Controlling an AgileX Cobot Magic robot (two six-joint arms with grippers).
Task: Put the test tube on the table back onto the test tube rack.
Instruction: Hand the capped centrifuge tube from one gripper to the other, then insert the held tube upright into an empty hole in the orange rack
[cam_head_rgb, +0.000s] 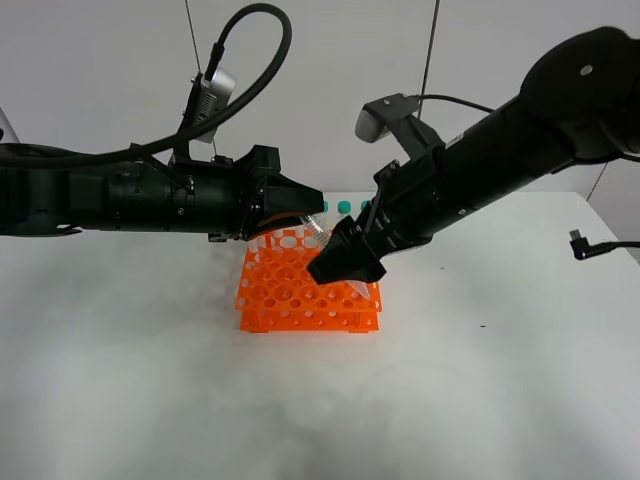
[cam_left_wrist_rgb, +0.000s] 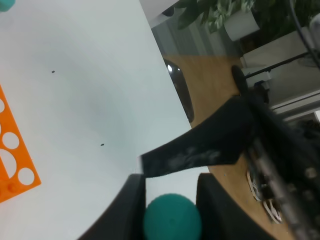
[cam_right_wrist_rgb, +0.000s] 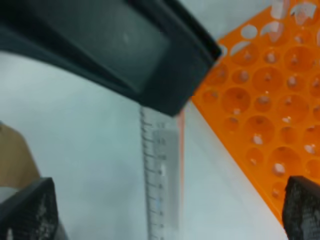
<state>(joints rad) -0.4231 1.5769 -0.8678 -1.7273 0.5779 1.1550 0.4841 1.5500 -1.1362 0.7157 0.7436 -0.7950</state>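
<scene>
One test tube (cam_right_wrist_rgb: 161, 190) up by the test tube rack (cam_head_rgb: 300, 292) edge
Left jaws clamped on its teal cap, right jaws wide apart either side; the rack right beneath them.

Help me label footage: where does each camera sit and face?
Exterior high: mounted above, looking down on the table and test tube rack; both arms show.
Left wrist: on the left arm, facing along the left gripper holding the test tube by its cap; its fingers show.
Right wrist: faces between the right gripper fingers at tube and rack.
Shared: rack in all three.
</scene>
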